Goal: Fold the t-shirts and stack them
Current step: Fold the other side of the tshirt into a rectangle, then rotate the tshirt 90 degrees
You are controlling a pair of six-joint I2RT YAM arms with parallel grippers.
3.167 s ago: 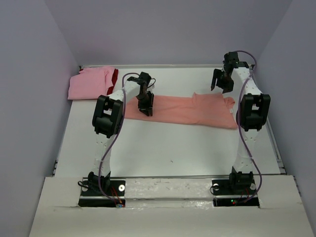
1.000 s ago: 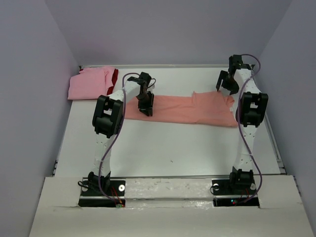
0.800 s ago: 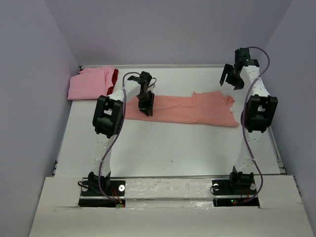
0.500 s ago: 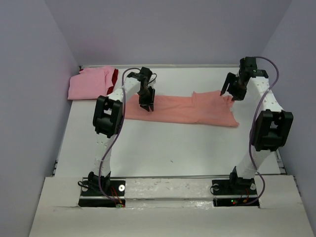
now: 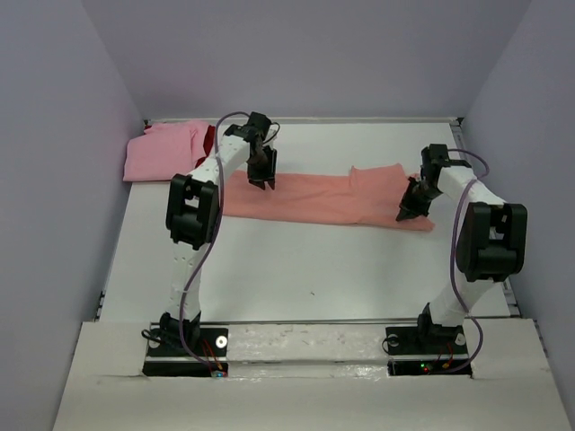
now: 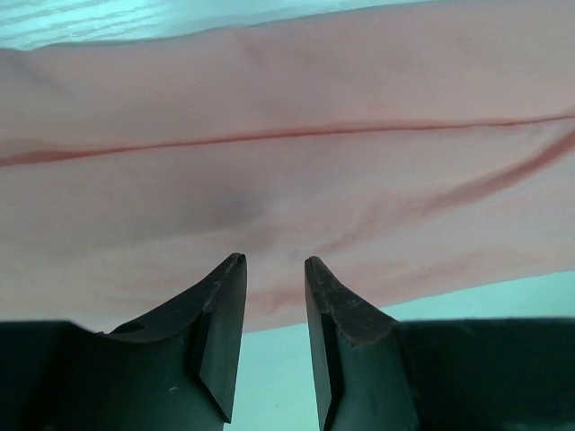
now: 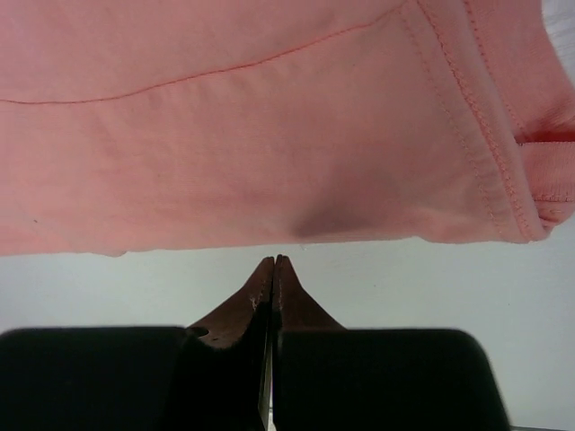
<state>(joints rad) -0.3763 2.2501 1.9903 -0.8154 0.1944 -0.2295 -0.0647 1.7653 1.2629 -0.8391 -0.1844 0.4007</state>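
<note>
Salmon shirt (image 5: 323,199) lies flat on the desk (image 5: 296,278) as one long band running left to right across the far middle, doubled lengthwise by the look of the crease line along it, with a looser flap and a sleeve hem at its right end. Pink shirt (image 5: 160,153) sits bunched in the far left corner, close to the left end of the salmon one. A sliver of dark red shirt (image 5: 210,137) shows at its right edge; cannot tell whether that one lies under it or beside it. Left claw (image 5: 261,176) is low over the left end of the band. In the wrist view its two fingers (image 6: 225,305) stand apart with a plain gap, tips at the near edge of the cloth, nothing pinched between them. Right claw (image 5: 404,214) is down at the right end. Its wrist view shows the fingers pressed together tip to tip right at the near hem, with a small dimple in the cloth just beyond; whether any fabric is caught between the tips cannot be told. Progress, as judged: early to middle. The salmon shirt seems to have its lengthwise fold only; the crosswise folds bringing the ends together are yet to do. The corner pile looks rumpled rather than squared, so it may need work too. No neat stack of three exists yet. Likely step in hand: taking hold of both ends of the band along its near edge.
</note>
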